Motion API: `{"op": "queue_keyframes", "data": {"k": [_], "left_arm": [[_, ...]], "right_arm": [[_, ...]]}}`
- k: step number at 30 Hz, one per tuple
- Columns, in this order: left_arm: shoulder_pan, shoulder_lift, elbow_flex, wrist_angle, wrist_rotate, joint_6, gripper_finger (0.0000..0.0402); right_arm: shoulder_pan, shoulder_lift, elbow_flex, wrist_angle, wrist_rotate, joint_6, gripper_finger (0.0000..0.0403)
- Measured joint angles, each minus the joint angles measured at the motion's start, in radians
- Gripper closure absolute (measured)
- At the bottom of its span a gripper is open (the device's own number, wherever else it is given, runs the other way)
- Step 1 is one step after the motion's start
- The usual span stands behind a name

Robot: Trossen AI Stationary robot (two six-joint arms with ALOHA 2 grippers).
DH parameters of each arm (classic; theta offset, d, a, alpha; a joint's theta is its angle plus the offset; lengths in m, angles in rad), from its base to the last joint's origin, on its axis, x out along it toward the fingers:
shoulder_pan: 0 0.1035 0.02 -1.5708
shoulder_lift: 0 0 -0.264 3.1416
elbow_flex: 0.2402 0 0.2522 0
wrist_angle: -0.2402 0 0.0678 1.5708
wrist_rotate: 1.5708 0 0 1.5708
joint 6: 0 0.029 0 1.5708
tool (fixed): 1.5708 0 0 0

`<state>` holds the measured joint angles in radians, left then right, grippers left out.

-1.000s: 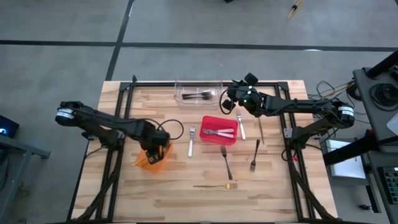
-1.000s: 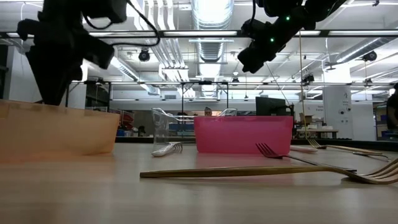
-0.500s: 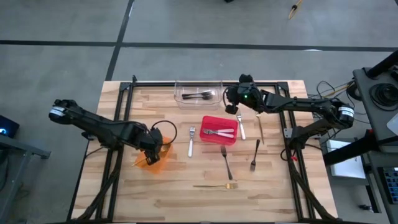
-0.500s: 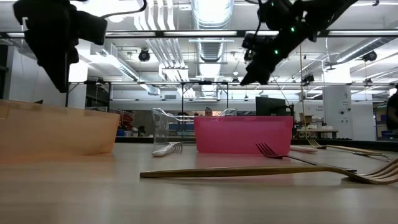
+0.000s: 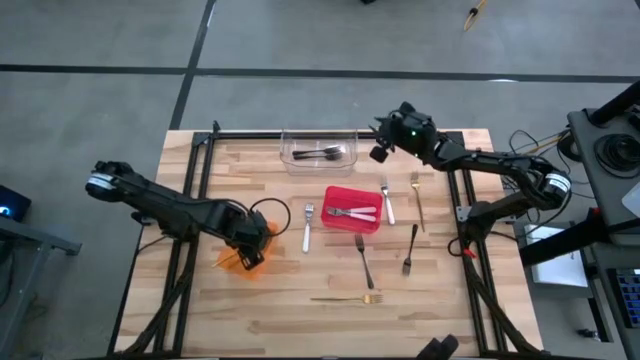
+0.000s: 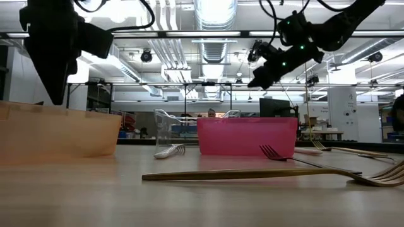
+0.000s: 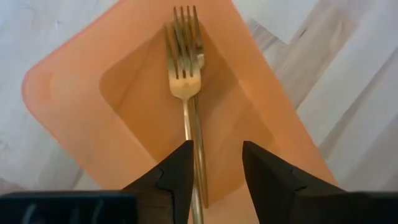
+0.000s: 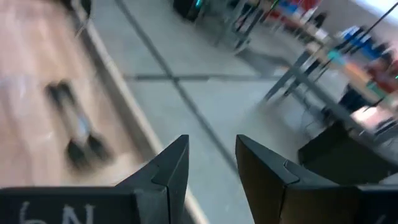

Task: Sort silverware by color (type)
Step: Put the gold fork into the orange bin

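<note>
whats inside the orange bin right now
A gold fork lies inside the orange bin, tines away from the open left gripper above it. A second utensil may lie beneath it. The bin's near end is hidden behind the fingers.

A: Any readable text, labels, brands?
B: Almost none. Right wrist view has a partial white mark, maybe "N", on the dark gripper body (image 8: 37, 214). Cut off, can't read more. Nothing elsewhere.
</note>
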<state>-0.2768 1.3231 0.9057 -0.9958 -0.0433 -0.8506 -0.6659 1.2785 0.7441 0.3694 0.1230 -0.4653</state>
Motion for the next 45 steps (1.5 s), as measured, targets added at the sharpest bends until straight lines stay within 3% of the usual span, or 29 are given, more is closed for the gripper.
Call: {"op": "queue_keyframes", "data": {"k": [9, 19, 25, 35, 45], "left_arm": [[-0.017, -0.089, -0.079, -0.002, -0.073, -0.011, 0.0271], [-0.017, -0.166, -0.234, 0.213, -0.077, -0.011, 0.0271], [-0.014, -0.160, -0.290, 0.373, -0.019, -0.029, 0.0271], [-0.013, -0.114, -0.305, 0.369, -0.018, -0.049, 0.0272], [-0.013, -0.114, -0.329, 0.370, -0.018, -0.050, 0.0298]], "right_arm": [[-0.001, 0.000, 0.000, 0.213, -0.001, -0.043, 0.0280], [-0.001, 0.000, 0.000, 0.301, -0.001, -0.077, 0.0280], [-0.003, 0.000, 0.000, 0.302, 0.000, -0.097, 0.0280], [-0.007, 0.000, 0.000, 0.268, 0.000, -0.104, 0.0280], [-0.007, 0.000, 0.000, 0.264, 0.000, -0.095, 0.0280]]}}
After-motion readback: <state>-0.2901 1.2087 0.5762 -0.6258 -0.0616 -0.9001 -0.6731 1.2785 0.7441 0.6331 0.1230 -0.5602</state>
